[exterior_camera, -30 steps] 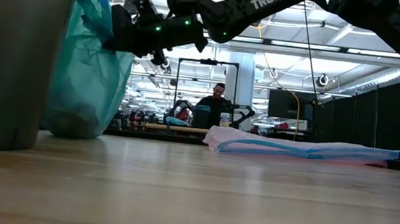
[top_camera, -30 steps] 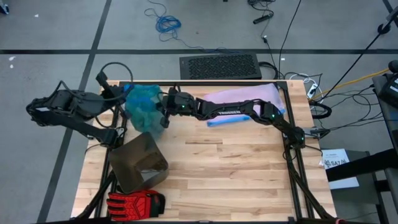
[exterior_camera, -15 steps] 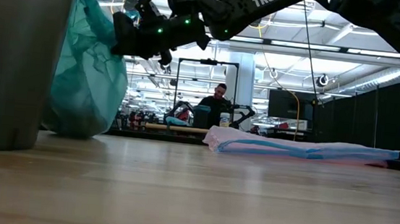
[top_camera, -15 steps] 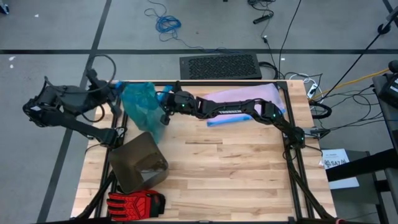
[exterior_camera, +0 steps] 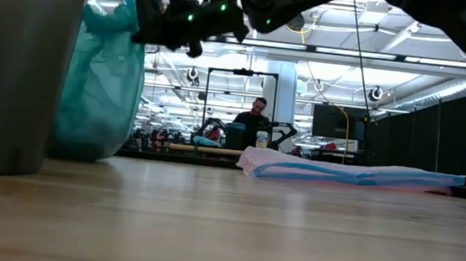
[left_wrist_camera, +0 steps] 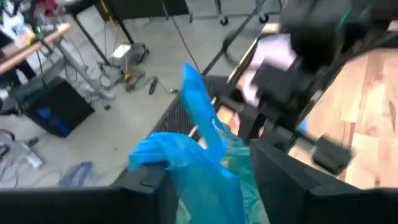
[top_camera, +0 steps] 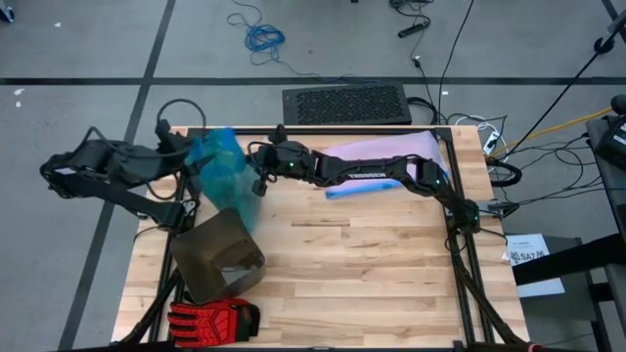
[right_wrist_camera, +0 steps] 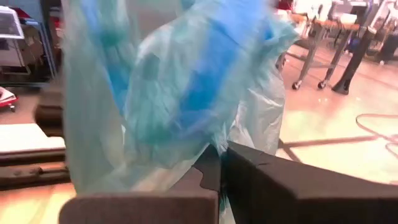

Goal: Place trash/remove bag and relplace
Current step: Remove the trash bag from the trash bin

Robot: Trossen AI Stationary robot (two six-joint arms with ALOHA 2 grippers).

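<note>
Two grippers flank the upright bag (exterior_camera: 102,85), neck pointing upward

Left hand (left_wrist_camera: 208,186) now open around bag (top_camera: 223,168)

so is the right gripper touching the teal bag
Touching. The right wrist view shows the right gripper shut on the teal bag.

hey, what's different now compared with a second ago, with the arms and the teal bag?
The left gripper stayed near the table's back left corner; its fingers, shut a second ago, now stand apart around the teal bag's blue top. The right gripper stayed shut on the bag. The bin, glove and lilac bag have not moved.
</note>
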